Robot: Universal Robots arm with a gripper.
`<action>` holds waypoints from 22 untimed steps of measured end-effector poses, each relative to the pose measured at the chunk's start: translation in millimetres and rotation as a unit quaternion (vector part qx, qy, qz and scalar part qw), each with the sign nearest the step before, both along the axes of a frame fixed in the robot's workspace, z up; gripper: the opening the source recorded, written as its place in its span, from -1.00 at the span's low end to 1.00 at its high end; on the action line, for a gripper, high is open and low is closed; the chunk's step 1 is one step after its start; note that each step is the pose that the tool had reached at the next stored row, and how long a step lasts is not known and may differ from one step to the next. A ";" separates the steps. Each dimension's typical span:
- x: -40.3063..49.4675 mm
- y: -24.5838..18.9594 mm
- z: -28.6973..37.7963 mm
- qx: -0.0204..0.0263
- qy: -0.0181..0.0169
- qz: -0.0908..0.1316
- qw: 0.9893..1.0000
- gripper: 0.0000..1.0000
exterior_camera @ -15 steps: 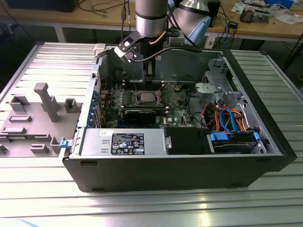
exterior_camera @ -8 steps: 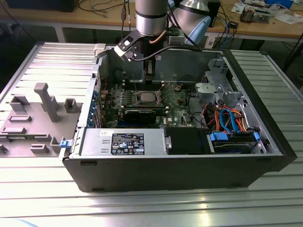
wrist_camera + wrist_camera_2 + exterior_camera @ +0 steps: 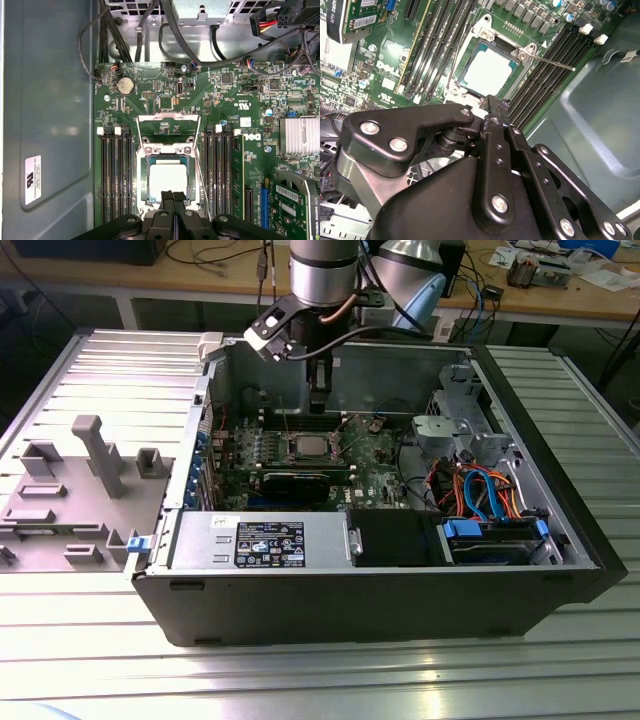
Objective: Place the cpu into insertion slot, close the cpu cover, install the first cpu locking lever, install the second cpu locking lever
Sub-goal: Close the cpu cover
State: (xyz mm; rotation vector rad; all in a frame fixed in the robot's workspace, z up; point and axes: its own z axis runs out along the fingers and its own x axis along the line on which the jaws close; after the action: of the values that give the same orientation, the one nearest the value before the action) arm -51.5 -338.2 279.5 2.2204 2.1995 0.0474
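The cpu lies flat in the insertion slot, its pale silver top showing. The cpu cover is swung open and stands back from the slot on the side away from my fingers. A thin locking lever sticks out unlatched beside the slot. My gripper hangs just above the slot's near edge, shut with nothing held.
Long black memory slots flank the socket. A coin battery, cables and the case wall are close by. A graphics card sits to one side. The grey fixture tray lies at the exterior view's left.
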 end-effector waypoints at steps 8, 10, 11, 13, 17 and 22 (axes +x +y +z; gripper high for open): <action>2.0 0.0 0.0 0.000 0.000 0.000 1.000 -0.79; 2.3 0.0 0.0 0.000 0.000 0.000 1.000 -0.79; 2.4 0.0 0.0 0.000 0.000 0.000 1.000 -0.79; 2.5 0.0 0.0 0.000 0.000 0.000 1.000 -0.79; 2.6 0.0 0.8 0.000 0.000 0.000 1.000 -0.79; 2.6 0.0 3.5 0.000 0.000 0.000 1.000 -0.79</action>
State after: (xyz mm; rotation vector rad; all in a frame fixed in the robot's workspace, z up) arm -48.9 -338.2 282.9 2.2204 2.1995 0.0479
